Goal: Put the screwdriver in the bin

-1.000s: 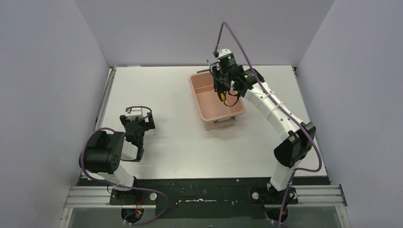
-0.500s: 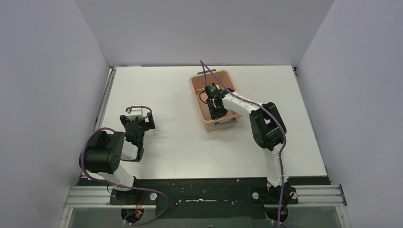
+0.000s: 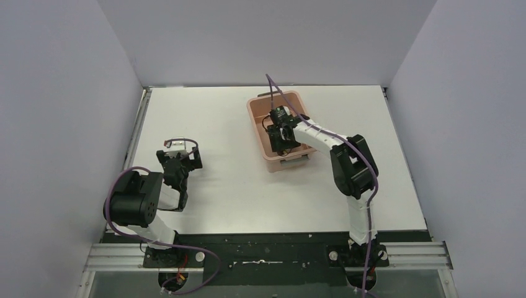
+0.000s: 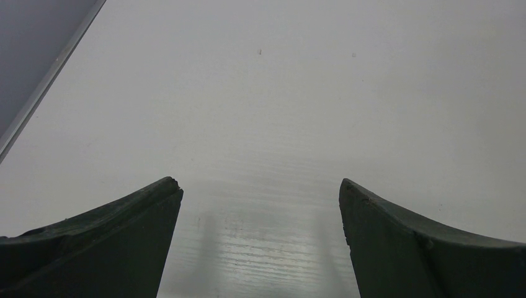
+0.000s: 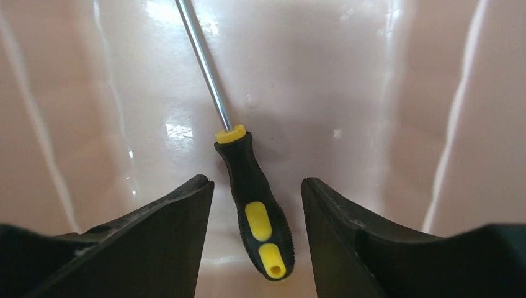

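Note:
The screwdriver point(image 5: 251, 198) has a black-and-yellow handle and a thin metal shaft. It lies on the floor of the salmon-pink bin point(image 5: 347, 81). My right gripper point(image 5: 257, 186) is open, with one finger on each side of the handle and a gap on both sides. In the top view the right gripper point(image 3: 283, 133) reaches down into the bin point(image 3: 259, 133), and the screwdriver is hidden under it. My left gripper point(image 4: 260, 189) is open and empty over bare table; it sits at the left in the top view point(image 3: 180, 162).
The bin's walls point(image 5: 37, 112) rise close on both sides of the right gripper. A dark grey handle point(image 3: 293, 159) shows at the bin's near end. Grey walls enclose the white table point(image 3: 211, 124) on three sides.
One second ago the right gripper was above the bin's far right rim. It dropped into the bin, and its jaws now stand open beside the screwdriver. The left arm has not moved.

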Tool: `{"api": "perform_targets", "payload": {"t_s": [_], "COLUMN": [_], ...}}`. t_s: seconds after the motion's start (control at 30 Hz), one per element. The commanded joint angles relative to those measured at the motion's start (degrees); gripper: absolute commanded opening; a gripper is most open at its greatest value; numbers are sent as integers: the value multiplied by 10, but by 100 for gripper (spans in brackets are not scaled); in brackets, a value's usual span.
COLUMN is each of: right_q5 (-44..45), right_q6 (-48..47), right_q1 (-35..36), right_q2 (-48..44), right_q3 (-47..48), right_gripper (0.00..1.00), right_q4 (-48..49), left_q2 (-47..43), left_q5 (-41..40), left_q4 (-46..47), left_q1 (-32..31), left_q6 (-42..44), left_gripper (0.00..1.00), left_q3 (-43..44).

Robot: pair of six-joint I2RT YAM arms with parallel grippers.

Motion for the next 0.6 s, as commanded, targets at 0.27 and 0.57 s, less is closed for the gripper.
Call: {"api": "perform_targets", "payload": {"t_s": [0.27,0.57], "right_q5": [23,90], "right_q6": [-31,-114], "right_q1": [6,-25], "right_q2": [-177,-365], "right_q3": [74,-55], "right_gripper": [82,100], "right_q4": [0,115], "left_q2": [-8,-8], "left_q5": [7,7], "left_q4": [15,16], "left_q1": [4,4], "left_q6": [4,5], "left_gripper": [97,97], "left_q3": [5,5]}}
